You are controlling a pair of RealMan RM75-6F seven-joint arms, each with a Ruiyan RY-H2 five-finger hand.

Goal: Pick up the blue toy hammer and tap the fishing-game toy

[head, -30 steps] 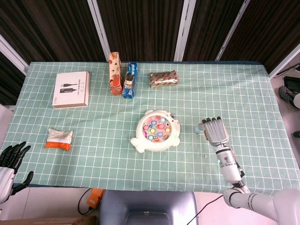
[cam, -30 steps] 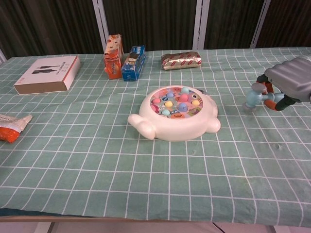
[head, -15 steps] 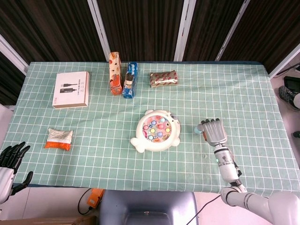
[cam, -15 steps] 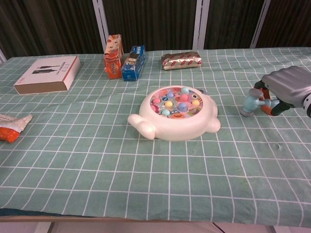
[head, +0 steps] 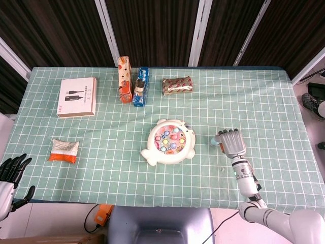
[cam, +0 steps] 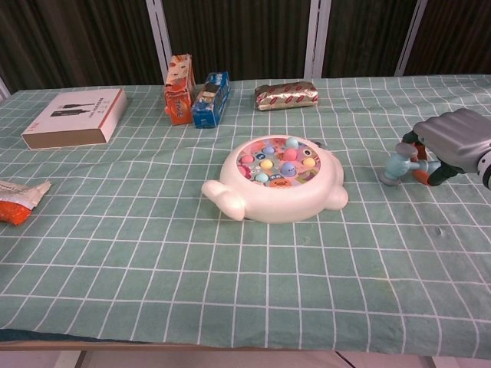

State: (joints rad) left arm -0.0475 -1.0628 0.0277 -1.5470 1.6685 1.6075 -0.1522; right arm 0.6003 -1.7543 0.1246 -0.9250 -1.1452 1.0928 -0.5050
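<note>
My right hand (cam: 454,143) curls around the blue toy hammer (cam: 399,163) — right of the fishing-game toy (cam: 276,180); my left hand (head: 11,175) hangs open, well left.

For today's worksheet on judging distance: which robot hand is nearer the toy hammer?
Right. The right robot hand is over the toy hammer, fingers curled around its handle. The left robot hand is over the table's front-left corner.

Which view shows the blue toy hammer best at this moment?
The chest view: the blue toy hammer shows its head and part of its orange handle under the right hand. The head view shows only the hammer's blue head and a bit of its orange handle beside the hand's fingers.
</note>
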